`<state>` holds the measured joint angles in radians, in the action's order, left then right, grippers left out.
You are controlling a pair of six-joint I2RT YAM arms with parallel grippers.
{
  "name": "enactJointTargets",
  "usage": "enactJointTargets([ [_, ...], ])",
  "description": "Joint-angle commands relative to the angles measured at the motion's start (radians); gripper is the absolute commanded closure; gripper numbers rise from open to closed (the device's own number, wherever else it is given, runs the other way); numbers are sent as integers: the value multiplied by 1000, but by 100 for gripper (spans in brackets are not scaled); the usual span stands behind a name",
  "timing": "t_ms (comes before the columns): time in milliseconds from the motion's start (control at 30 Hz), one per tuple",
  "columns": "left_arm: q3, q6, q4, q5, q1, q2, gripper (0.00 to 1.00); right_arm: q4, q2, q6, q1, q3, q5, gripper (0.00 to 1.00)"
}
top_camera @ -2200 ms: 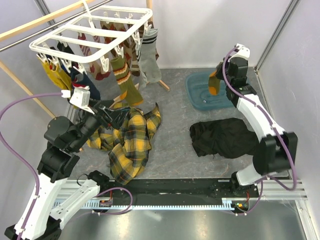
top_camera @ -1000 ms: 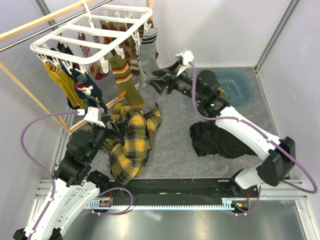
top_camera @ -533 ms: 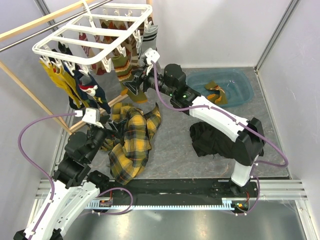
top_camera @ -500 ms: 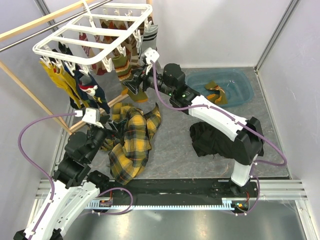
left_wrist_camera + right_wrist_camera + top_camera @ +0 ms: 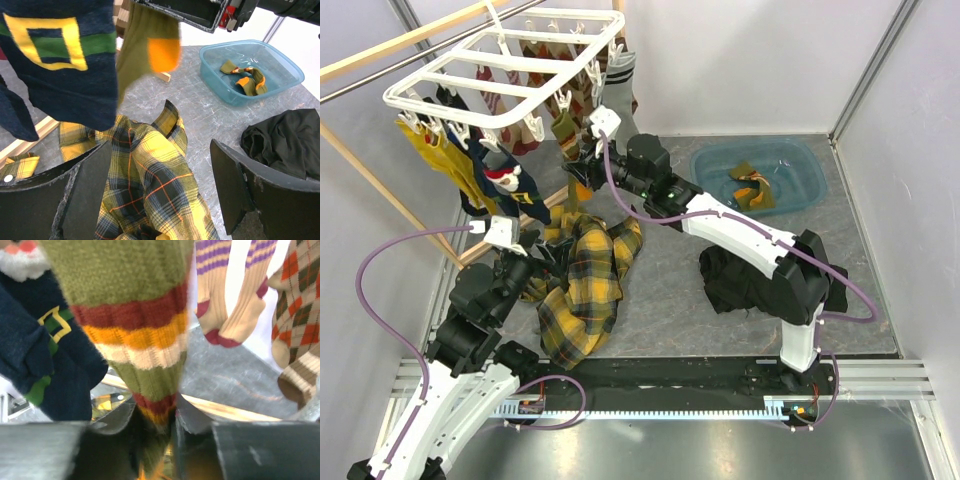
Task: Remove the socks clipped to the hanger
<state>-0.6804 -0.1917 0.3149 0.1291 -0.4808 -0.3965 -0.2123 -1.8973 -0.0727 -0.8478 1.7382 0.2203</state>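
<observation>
The white grid hanger (image 5: 500, 75) hangs at the upper left with several socks clipped under it: mustard (image 5: 430, 150), navy (image 5: 505, 185), grey (image 5: 618, 85). My right gripper (image 5: 575, 165) reaches under it, closing on the middle of the olive-orange striped sock (image 5: 563, 130). In the right wrist view the jaws (image 5: 155, 422) pinch that sock (image 5: 135, 330), with a navy sock (image 5: 45, 360) beside it. My left gripper (image 5: 545, 255) hovers open over the plaid cloth; in its own view the gripper (image 5: 160, 185) holds nothing, and a navy sock (image 5: 60, 75) hangs above.
A yellow plaid cloth (image 5: 580, 280) lies under the hanger. A black garment (image 5: 740, 275) lies at mid right. A blue bin (image 5: 810, 190) at the back right holds an olive-orange sock (image 5: 752, 187). A wooden rack (image 5: 380, 180) with a metal rail carries the hanger.
My right arm swung from the blue bin leftward to the hanger and is closing on the olive-orange striped sock. The left arm moved down and has stayed still since.
</observation>
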Motion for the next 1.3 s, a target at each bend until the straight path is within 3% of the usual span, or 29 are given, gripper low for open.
enactJointTargets([
  [0, 5, 21, -42, 15, 2, -2, 14, -16, 47, -6, -26, 12, -85, 79],
  [33, 5, 21, -42, 15, 2, -2, 14, -19, 59, -19, -31, 3, -90, 89],
  [133, 5, 23, -51, 15, 2, -8, 14, -10, 101, -62, -46, -19, -90, 100],
  [433, -79, 23, -98, -2, 2, -114, 14, -41, 234, -208, -65, -121, 60, 100],
  [933, -157, 66, -278, -65, 2, -306, 17, -81, 219, -331, -65, -75, 195, 100],
  [1033, -151, 86, -310, -114, 2, -318, 37, -105, 224, -358, -65, -91, 179, 100],
  [1067, -148, 87, -312, -153, 2, -315, 59, -111, 227, -361, -65, -97, 166, 99],
  [1133, -122, 90, -356, -184, 2, -300, 78, -107, 228, -366, -65, -98, 154, 94],
  [1167, -113, 93, -367, -201, 2, -289, 94, -86, 230, -371, -65, -97, 143, 88],
  [1267, -76, 94, -389, -198, 2, -256, 98, -52, 247, -375, -63, -95, 71, 82],
])
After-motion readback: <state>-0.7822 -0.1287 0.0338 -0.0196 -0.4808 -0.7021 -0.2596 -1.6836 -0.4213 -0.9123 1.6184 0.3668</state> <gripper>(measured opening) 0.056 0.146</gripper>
